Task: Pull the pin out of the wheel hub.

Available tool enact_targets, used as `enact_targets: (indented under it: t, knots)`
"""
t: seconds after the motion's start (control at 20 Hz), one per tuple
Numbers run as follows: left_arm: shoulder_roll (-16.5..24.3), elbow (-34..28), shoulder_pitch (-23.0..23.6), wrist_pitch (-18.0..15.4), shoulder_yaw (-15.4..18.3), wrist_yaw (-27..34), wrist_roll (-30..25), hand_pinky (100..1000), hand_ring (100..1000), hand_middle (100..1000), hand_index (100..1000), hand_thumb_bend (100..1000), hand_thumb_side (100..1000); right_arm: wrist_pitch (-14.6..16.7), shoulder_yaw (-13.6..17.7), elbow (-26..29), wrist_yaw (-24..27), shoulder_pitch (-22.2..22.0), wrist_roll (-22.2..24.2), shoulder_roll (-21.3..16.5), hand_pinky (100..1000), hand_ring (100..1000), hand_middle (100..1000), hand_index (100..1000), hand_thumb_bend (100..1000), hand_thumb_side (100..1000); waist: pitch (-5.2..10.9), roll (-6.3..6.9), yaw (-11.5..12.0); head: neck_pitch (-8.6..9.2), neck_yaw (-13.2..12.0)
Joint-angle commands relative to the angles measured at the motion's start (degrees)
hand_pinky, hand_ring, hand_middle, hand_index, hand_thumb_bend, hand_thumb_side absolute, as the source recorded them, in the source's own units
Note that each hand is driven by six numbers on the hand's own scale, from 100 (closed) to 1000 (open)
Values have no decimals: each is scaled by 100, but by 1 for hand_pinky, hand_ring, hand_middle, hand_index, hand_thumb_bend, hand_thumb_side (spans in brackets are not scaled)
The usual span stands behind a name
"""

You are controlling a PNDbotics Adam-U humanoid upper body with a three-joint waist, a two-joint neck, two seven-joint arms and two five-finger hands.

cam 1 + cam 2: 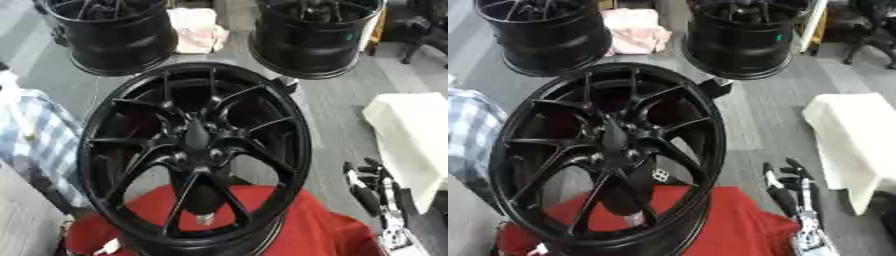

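A black wheel [194,155] fills frame centre on red cloth [315,230]. The right hand [791,187], lower right, rests open, holding nothing.

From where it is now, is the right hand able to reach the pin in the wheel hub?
Probably yes. The right hand rests open beside the wheel, and only the wheel's rim and spokes lie between it and the pin at the hub.

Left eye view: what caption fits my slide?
Black wheel lying face up on red cloth, right hand idle beside it, two more wheels behind.
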State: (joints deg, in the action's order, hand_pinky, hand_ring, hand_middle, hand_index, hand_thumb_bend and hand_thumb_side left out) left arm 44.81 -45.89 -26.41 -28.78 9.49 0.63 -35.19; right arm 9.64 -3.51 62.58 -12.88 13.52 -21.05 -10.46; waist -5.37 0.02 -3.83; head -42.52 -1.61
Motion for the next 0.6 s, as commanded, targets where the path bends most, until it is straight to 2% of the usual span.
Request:
enact_targets:
  t: [0.05, 0.25, 0.35, 0.55, 0.6]
  knots:
    - [-128, 244, 132, -1491, 402, -236, -1605, 812, 820, 835, 866, 752, 636, -18, 34, 113, 13, 57, -5, -122, 725, 671, 711, 882, 335, 595, 43, 7, 10, 90, 13]
    - [-612, 31, 468, -1121, 796, -220, -1306, 770, 773, 781, 832, 640, 641, -28, 44, 124, 18, 70, -11, -109, 725, 671, 711, 882, 335, 595, 28, -20, 27, 95, 19]
    - [-906, -261, 656, -751, 1047, -89, -1112, 751, 748, 755, 813, 576, 661, -30, 45, 130, 20, 76, -10, -106, 725, 671, 711, 882, 334, 596, 22, -29, 39, 113, 14]
    - [-1529, -892, 986, 99, 1551, 62, -937, 734, 730, 736, 797, 515, 673, -40, 51, 142, 15, 84, -8, -106, 725, 671, 711, 882, 333, 596, 12, -47, 74, 120, 23]
    - [-1673, -1030, 1055, 287, 1674, 58, -843, 725, 716, 721, 784, 469, 674, -41, 51, 145, 13, 88, -4, -102, 725, 671, 711, 882, 333, 595, 10, -52, 77, 121, 15]
